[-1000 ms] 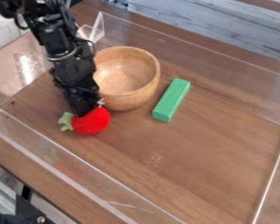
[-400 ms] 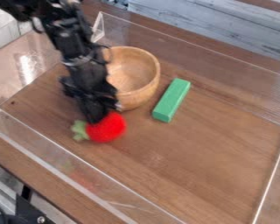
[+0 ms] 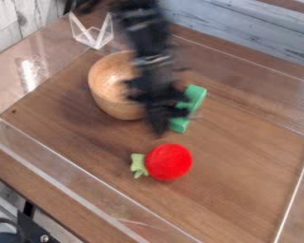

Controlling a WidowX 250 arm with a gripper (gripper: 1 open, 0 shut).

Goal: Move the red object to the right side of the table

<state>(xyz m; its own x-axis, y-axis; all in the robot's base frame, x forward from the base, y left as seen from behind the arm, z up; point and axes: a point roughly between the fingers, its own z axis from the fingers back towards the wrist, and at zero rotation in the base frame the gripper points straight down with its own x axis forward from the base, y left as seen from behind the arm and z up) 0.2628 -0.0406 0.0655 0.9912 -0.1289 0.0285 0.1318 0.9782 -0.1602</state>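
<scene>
The red object [image 3: 171, 161], a small round red toy fruit with a green leafy tip on its left, lies on the wooden table [image 3: 243, 190] near the middle, toward the front. My gripper [image 3: 160, 127] reaches down from the upper left and is blurred by motion. Its tip hangs just behind and above the red object, and the jaws look shut. The tip does not touch the fruit.
A wooden bowl [image 3: 114, 85] stands behind and left of the gripper. A green rectangular block [image 3: 189, 102] lies just right of the arm, partly hidden by it. Low clear plastic walls [image 3: 66, 180] edge the table on all sides.
The gripper has swept right from the bowl's left front to the table's middle, and the red object has travelled right with it. The bowl has not moved.
</scene>
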